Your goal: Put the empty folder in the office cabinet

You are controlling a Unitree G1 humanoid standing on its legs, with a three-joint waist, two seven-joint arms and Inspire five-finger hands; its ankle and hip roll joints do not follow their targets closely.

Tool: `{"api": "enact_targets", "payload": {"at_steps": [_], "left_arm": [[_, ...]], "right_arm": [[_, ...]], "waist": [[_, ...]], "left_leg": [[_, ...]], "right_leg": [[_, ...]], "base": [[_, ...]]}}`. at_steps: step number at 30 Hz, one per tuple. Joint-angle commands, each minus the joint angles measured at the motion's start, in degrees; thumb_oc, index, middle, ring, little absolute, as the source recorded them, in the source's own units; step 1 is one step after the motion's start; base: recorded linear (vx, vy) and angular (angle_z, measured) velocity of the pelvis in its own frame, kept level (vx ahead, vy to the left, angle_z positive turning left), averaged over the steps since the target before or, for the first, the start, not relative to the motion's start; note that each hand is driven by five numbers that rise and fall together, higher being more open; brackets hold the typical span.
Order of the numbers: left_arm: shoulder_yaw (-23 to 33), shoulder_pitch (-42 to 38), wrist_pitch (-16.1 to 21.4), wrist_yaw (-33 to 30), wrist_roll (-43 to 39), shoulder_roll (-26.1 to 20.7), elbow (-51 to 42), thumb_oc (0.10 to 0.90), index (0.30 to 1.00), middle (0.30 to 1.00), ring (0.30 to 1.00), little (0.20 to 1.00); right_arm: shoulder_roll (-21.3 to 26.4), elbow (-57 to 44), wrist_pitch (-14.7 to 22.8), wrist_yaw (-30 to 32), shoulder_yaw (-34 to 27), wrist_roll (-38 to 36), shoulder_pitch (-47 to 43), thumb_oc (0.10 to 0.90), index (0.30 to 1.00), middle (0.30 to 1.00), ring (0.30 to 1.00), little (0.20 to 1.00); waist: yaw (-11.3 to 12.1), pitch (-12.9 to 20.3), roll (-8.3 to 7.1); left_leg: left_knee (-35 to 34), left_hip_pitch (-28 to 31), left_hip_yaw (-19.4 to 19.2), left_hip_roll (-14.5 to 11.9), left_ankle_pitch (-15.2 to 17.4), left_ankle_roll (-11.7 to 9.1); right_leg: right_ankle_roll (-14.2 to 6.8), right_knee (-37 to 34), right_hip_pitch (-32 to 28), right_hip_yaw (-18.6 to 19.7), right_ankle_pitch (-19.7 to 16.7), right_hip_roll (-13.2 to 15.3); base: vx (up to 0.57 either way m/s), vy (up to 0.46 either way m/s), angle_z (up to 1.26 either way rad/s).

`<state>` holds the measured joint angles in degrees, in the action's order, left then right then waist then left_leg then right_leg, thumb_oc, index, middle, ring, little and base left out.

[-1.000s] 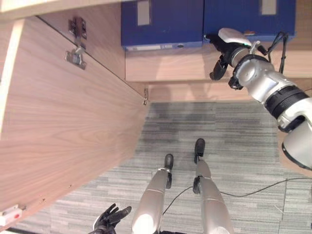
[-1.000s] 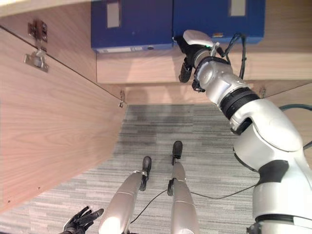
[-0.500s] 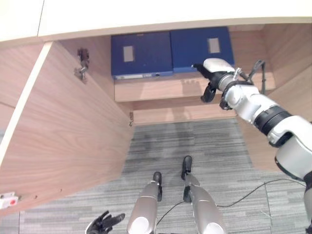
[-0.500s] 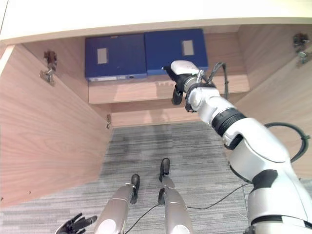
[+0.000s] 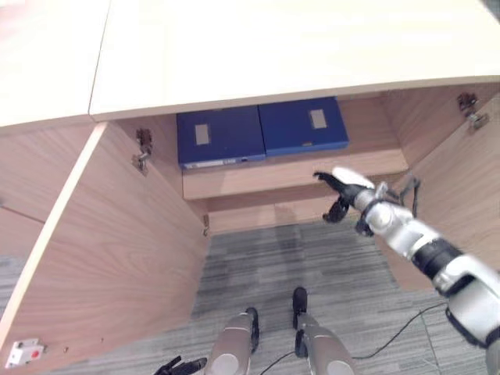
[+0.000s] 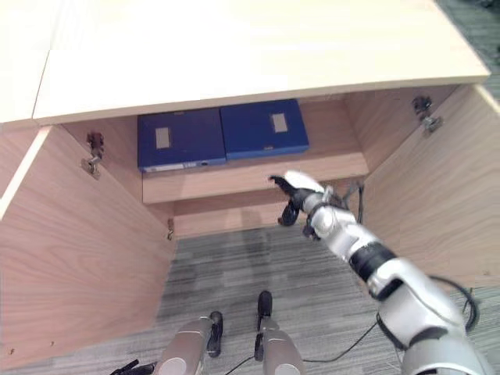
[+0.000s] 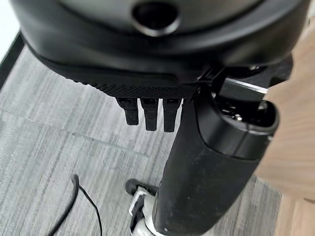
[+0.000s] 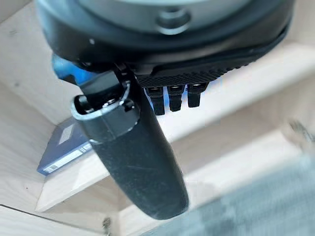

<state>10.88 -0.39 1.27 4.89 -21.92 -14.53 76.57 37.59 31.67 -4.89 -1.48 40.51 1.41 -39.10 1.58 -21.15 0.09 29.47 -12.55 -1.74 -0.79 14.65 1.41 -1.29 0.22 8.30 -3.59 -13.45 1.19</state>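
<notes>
We see two blue folders (image 5: 262, 131) lying flat, side by side, on the shelf (image 5: 297, 166) inside the open cabinet (image 6: 234, 62). We think the one on our right is the empty one. It looks stiff, flat and light, with smooth covers that could slip. If we had to pick it up, we would pinch it at its front edge. Our right hand (image 6: 298, 190) hangs just in front of the shelf, fingers loose, holding nothing. Our left hand (image 5: 178, 366) hangs at our side, fingers relaxed too.
</notes>
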Motion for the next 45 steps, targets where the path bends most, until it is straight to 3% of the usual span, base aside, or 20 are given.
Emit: {"api": "enact_targets", "payload": {"at_steps": [1, 4, 6, 9, 11, 12, 13, 15, 19, 24, 34, 36, 37, 38, 39, 40, 45], "left_arm": [[-2.35, 4.42, -0.23, -0.25, 1.57, -0.12, 2.05, 0.800, 0.900, 0.900, 0.900, 0.900], [-1.82, 4.46, -0.20, -0.31, 2.43, -0.29, 3.26, 0.800, 0.900, 0.900, 0.900, 0.900], [-2.06, 4.45, -0.24, -0.29, 2.58, -0.42, 3.16, 0.800, 0.900, 0.900, 0.900, 0.900], [-2.36, 3.25, -0.49, -0.40, 3.97, -0.54, 1.78, 0.800, 0.900, 0.900, 0.900, 0.900], [-2.28, 3.18, -0.46, -0.48, 4.59, -0.40, 1.85, 0.800, 0.900, 0.900, 0.900, 0.900], [-2.43, 3.11, -0.26, -0.66, 5.65, 0.00, 2.81, 0.800, 0.900, 0.900, 0.900, 0.900], [-2.44, 3.11, -0.25, -0.66, 5.65, -0.01, 2.82, 0.800, 0.900, 0.900, 0.900, 0.900], [-2.76, 2.57, -0.27, -1.20, 7.55, -0.52, 5.89, 0.800, 0.900, 0.900, 0.900, 0.900], [-2.17, 2.16, -0.66, -2.01, 8.41, -1.37, 8.44, 0.800, 0.900, 0.900, 0.900, 0.900], [-0.02, 3.13, -0.86, -2.27, 7.23, -1.96, 6.38, 0.800, 0.900, 0.900, 0.900, 0.900], [4.61, 5.73, -0.61, -3.23, 5.71, -2.16, 8.71, 0.800, 0.900, 0.900, 0.900, 0.900], [5.09, 5.67, -0.71, -3.76, 5.28, -3.65, 9.77, 0.800, 0.900, 0.900, 0.900, 0.900], [6.04, 5.54, -0.55, -4.73, 4.69, -5.26, 9.19, 0.800, 0.900, 0.900, 0.900, 0.900], [6.04, 5.58, -0.57, -4.74, 4.69, -5.24, 9.16, 0.800, 0.900, 0.900, 0.900, 0.900], [8.01, 6.15, 0.29, -6.52, 3.91, -6.87, 6.38, 0.800, 0.900, 0.900, 0.900, 0.900], [8.00, 6.19, 0.28, -6.53, 3.91, -6.86, 6.35, 0.800, 0.900, 0.900, 0.900, 0.900], [10.53, 3.53, 2.01, -12.15, 4.60, -15.06, -10.11, 0.800, 0.900, 0.900, 0.900, 0.900]], "right_arm": [[-1.96, -5.13, 4.64, 0.49, -9.02, -4.26, 0.54, 0.800, 0.900, 0.900, 0.900, 0.900], [-5.77, -11.07, 5.12, -2.18, -15.79, -5.93, 11.48, 0.800, 0.900, 0.900, 0.900, 0.900], [-6.63, -12.76, 5.46, -2.98, -16.91, -6.55, 14.11, 0.800, 0.900, 0.900, 0.900, 0.900], [-8.63, -14.65, 5.89, -4.69, -18.73, -7.09, 19.95, 0.800, 0.900, 0.900, 0.900, 0.900], [-9.38, -14.97, 5.92, -5.13, -19.13, -7.33, 21.15, 0.800, 0.900, 0.900, 0.900, 0.900], [-10.72, -15.25, 6.18, -5.54, -19.88, -7.61, 23.29, 0.800, 0.900, 0.900, 0.900, 0.900], [-10.73, -15.25, 6.19, -5.54, -19.88, -7.61, 23.30, 0.800, 0.900, 0.900, 0.900, 0.900], [-12.98, -16.37, 6.58, -6.44, -19.82, -7.95, 25.68, 0.800, 0.900, 0.900, 0.900, 0.900], [-14.73, -16.80, 6.49, -8.04, -17.64, -8.23, 25.88, 0.800, 0.900, 0.900, 0.900, 0.900], [-14.76, -15.19, 6.28, -8.38, -13.56, -6.04, 23.68, 0.800, 0.900, 0.900, 0.900, 0.900], [-13.83, -15.07, 6.21, -7.59, -13.84, -4.90, 22.90, 0.800, 0.900, 0.900, 0.900, 0.900], [-13.72, -15.18, 6.38, -7.25, -14.46, -5.06, 23.46, 0.800, 0.900, 0.900, 0.900, 0.900], [-12.83, -15.02, 6.81, -6.74, -16.12, -4.30, 24.73, 0.800, 0.900, 0.900, 0.900, 0.900], [-12.83, -15.03, 6.80, -6.74, -16.11, -4.29, 24.76, 0.800, 0.900, 0.900, 0.900, 0.900], [-11.34, -15.16, 7.00, -6.48, -18.77, -4.03, 27.49, 0.800, 0.900, 0.900, 0.900, 0.900], [-11.33, -15.19, 6.99, -6.49, -18.78, -4.03, 27.53, 0.800, 0.900, 0.900, 0.900, 0.900], [-8.06, -14.88, 6.54, -6.35, -26.35, -2.97, 34.68, 0.800, 0.900, 0.900, 0.900, 0.900]], "waist": [[1.15, 4.54, 1.14], [0.68, 7.01, 1.08], [0.51, 7.10, 1.22], [1.12, 8.94, 1.17], [1.48, 9.93, 1.15], [1.99, 11.58, 0.94], [1.97, 11.59, 0.92], [2.34, 13.84, -0.19], [2.95, 15.16, -1.09], [5.44, 15.93, -2.85], [7.81, 17.17, -5.06], [8.05, 17.22, -5.70], [7.36, 17.78, -5.88], [7.32, 17.71, -5.83], [6.80, 17.92, -5.48], [6.76, 17.86, -5.44], [5.65, 15.21, -4.72]], "left_leg": [[-26.38, 18.44, 1.30, 1.32, -16.00, -4.26], [-28.68, 19.93, 1.20, 1.32, -16.27, -3.98], [-29.22, 20.06, 1.55, 1.21, -16.44, -3.89], [-30.00, 17.76, 2.82, 1.20, -16.22, -2.95], [-30.11, 16.75, 3.69, 1.38, -15.97, -2.50], [-30.62, 15.47, 5.27, 1.91, -15.64, -1.84], [-30.61, 15.46, 5.29, 1.92, -15.63, -1.83], [-32.47, 14.63, 8.55, 3.21, -15.17, -0.83], [-33.89, 14.29, 9.87, 2.86, -15.50, -0.66], [-32.94, 12.58, 11.54, 1.76, -15.57, -0.03], [-31.33, 11.84, 12.17, -0.37, -15.58, 0.13], [-30.85, 11.54, 10.39, -0.99, -15.47, -0.09], [-33.05, 13.35, 5.36, -3.16, -15.01, -0.38], [-33.18, 13.54, 5.41, -3.20, -15.03, -0.40], [-34.47, 15.02, 1.87, -5.07, -14.91, -0.84], [-34.47, 15.11, 1.92, -5.09, -14.88, -0.86], [-34.47, 16.93, -7.73, -9.42, -15.25, -2.33]], "right_leg": [[-0.25, -5.22, 4.31, -2.47, 9.14, -0.37], [-0.09, -5.22, 3.70, -2.53, 8.93, -0.38], [0.04, -4.94, 3.26, -1.85, 8.46, -0.36], [1.17, 1.89, 1.20, 3.89, 8.74, 2.18], [1.34, 2.70, 0.61, 5.70, 8.93, 2.78], [1.57, 3.06, -0.57, 8.52, 8.98, 3.37], [1.57, 3.06, -0.57, 8.50, 9.00, 3.38], [1.98, 2.34, -1.24, 13.37, 9.41, 2.13], [1.56, 0.67, -1.66, 13.48, 9.73, 0.94], [1.20, -0.77, -4.05, 13.53, 10.11, -0.67], [0.90, -1.56, -6.41, 11.90, 10.09, -1.45], [0.81, -1.66, -6.80, 10.74, 10.13, -1.27], [0.62, -1.79, -7.68, 7.89, 10.51, -0.63], [0.64, -1.81, -7.83, 7.83, 10.54, -0.67], [0.41, -2.39, -9.04, 4.91, 10.75, 0.01], [0.43, -2.43, -9.17, 4.85, 10.76, 0.00], [-0.07, -2.81, -12.06, -3.24, 10.30, 2.67]], "base": [[-0.06, 0.043, -0.26], [-0.05, 0.038, -0.25], [-0.06, 0.005, -0.08], [-0.07, -0.030, 0.22], [-0.03, -0.037, 0.55], [0.01, -0.027, 0.64], [0.05, -0.080, 0.78], [0.06, -0.085, 0.70], [0.09, -0.154, 0.73], [0.08, -0.175, 0.32], [0.10, -0.159, 0.24], [0.10, -0.110, 0.31], [0.08, -0.041, 0.64], [0.13, -0.056, 1.17], [0.05, -0.017, 1.13], [0.06, -0.019, 1.16], [0.01, 0.013, 1.11]]}}
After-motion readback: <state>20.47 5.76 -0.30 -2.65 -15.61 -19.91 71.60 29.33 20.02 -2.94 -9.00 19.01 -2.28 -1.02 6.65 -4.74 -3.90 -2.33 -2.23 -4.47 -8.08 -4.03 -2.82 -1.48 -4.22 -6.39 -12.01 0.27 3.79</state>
